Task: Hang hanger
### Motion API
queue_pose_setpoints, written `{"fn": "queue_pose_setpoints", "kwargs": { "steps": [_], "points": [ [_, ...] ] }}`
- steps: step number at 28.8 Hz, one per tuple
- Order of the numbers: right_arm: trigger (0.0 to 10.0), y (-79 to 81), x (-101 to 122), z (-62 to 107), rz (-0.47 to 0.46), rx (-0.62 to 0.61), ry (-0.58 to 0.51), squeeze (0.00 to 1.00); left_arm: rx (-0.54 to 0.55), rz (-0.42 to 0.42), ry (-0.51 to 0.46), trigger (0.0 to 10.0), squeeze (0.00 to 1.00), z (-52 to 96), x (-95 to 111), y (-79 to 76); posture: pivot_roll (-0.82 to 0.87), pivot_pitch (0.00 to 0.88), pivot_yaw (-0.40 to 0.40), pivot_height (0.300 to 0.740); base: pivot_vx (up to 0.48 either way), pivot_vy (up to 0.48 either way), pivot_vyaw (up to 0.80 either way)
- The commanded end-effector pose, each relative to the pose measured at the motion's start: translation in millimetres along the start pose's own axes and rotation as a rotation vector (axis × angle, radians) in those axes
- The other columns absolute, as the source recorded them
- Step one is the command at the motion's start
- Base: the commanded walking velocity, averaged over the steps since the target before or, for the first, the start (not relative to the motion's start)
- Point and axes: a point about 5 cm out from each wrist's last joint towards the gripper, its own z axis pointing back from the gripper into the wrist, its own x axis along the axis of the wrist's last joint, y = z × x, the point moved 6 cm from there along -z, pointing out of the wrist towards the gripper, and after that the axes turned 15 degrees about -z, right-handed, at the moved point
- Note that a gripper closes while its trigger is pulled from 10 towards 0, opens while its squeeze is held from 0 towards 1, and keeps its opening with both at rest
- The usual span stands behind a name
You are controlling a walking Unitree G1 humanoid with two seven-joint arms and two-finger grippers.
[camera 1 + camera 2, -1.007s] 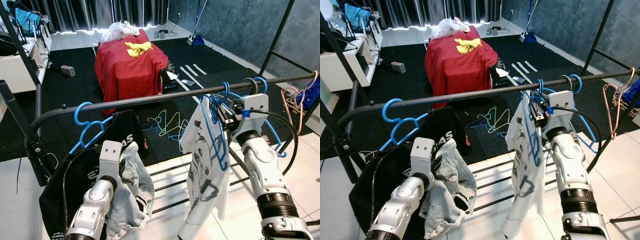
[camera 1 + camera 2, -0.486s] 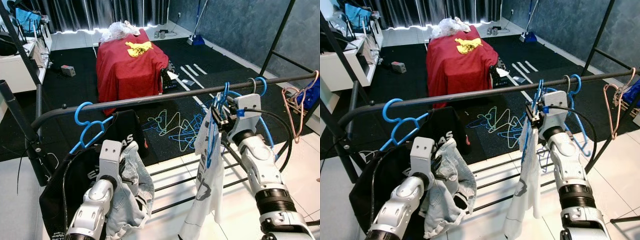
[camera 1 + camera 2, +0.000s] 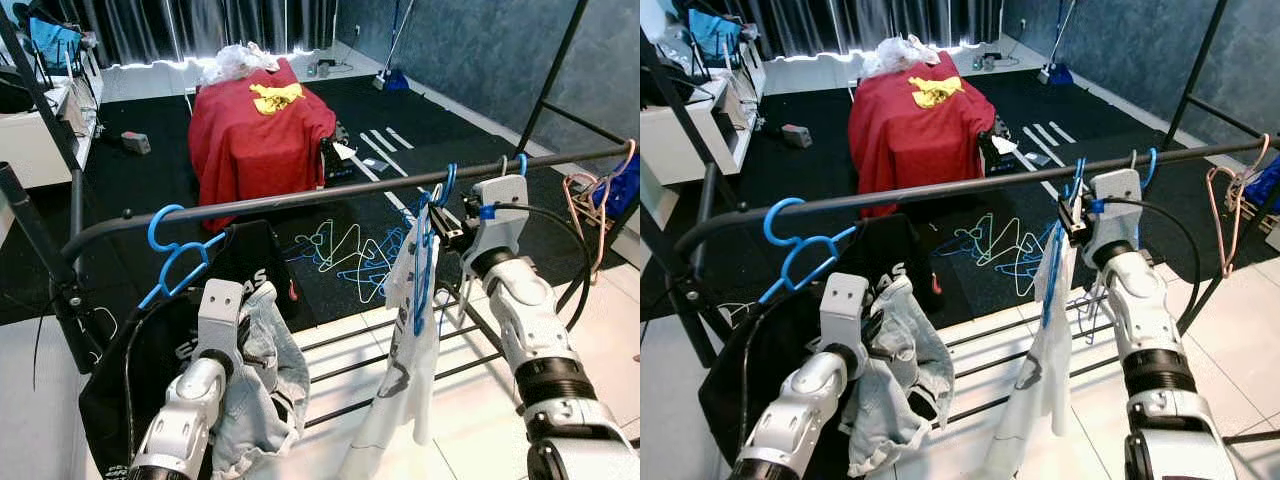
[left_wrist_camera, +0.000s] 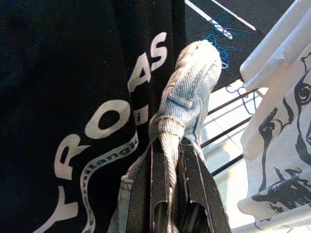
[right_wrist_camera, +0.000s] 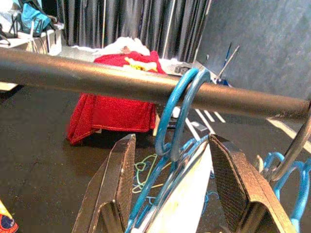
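Note:
A blue hanger [image 3: 424, 262] carrying a white printed T-shirt [image 3: 398, 370] hangs by its hook [image 5: 181, 104] over the black rail [image 3: 300, 197]. My right gripper [image 5: 171, 139] is just below the rail. It is open, with its fingers [image 5: 119, 184] spread either side of the hanger's neck. Low on the left, my left gripper [image 4: 167, 145] is shut on a bunched light denim garment [image 3: 265, 370], in front of a black T-shirt [image 3: 150, 360] that hangs on another blue hanger [image 3: 170, 245].
More hangers [image 3: 585, 200] hang at the rail's right end, beside a slanted black post [image 3: 555, 60]. Loose hangers [image 3: 345, 250] lie on the dark floor mat. A red-covered table [image 3: 260, 130] stands beyond. The rack's lower bars [image 3: 350, 365] cross below the clothes.
The right gripper has moved only a little, staying at about the same height. The white shirt has swung from face-on to edge-on. The left arm has not moved.

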Motion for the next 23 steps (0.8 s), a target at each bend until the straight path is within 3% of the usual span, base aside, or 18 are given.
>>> {"fn": "queue_pose_setpoints", "kwargs": {
  "steps": [1,13,23],
  "points": [
    [10.0,0.6,2,-0.6,-0.015,0.004,-0.014,0.0,0.014,-0.027,-0.018,10.0,0.0,0.3,5,6.5,0.03,0.0,0.011,0.74,0.0,0.0,0.0],
    [10.0,16.6,1,14.3,-0.015,-0.048,-0.122,0.0,0.01,-0.024,-0.017,10.0,0.0,1.8,5,4.5,0.03,0.013,0.023,0.74,0.0,0.0,0.0],
    [10.0,13.9,3,17.5,-0.03,-0.066,-0.141,0.0,0.003,-0.027,-0.015,10.0,0.0,0.7,6,3.4,0.03,0.019,0.025,0.74,0.0,0.0,0.0]
  ]
}}
